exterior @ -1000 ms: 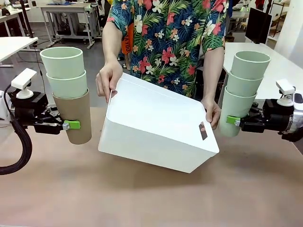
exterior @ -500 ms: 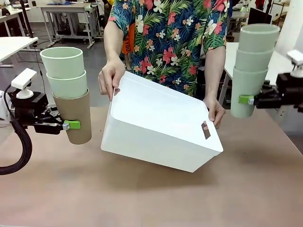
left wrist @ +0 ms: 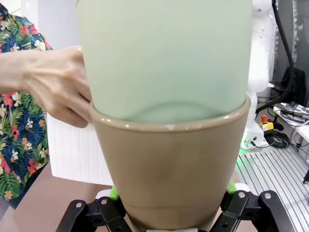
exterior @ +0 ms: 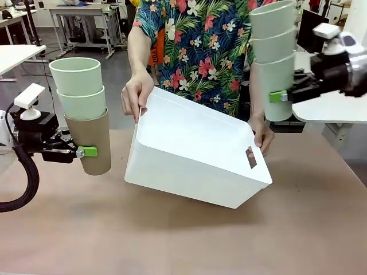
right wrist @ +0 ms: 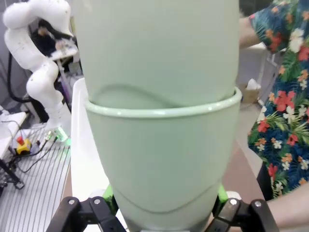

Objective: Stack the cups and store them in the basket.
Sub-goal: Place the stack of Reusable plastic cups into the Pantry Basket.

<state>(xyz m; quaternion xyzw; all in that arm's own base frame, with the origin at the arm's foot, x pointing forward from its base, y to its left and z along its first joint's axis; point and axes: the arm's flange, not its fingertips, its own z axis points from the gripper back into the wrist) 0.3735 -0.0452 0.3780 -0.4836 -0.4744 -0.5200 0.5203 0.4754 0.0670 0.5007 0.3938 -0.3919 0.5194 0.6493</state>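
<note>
Clamping the lower wall of the tan cup (exterior: 92,134) from the side, the left gripper (exterior: 90,152) is closed on it and holds it upright above the tabletop (exterior: 172,240). Two mint cups (exterior: 77,86) sit nested in the tan one and rise above this gripper. In the left wrist view the gripper (left wrist: 171,215) has its green pads on either side of the tan cup (left wrist: 171,164), near its base.

To the right of that gripper and well apart from it, a person holds the white basket (exterior: 195,154) tilted over the tabletop. One hand (exterior: 136,94) is at its left end and the other hand (exterior: 261,134) at its right end.

Farther right and higher, the right gripper (exterior: 279,96) is closed on the lowest mint cup (exterior: 275,80). Two more nest in it, making a mint stack (exterior: 272,34) that leans slightly. The basket's right end lies below and to the left of this gripper. The right wrist view shows the gripper (right wrist: 164,217) with its fingers pressed against both sides of that lowest cup (right wrist: 164,164).
</note>
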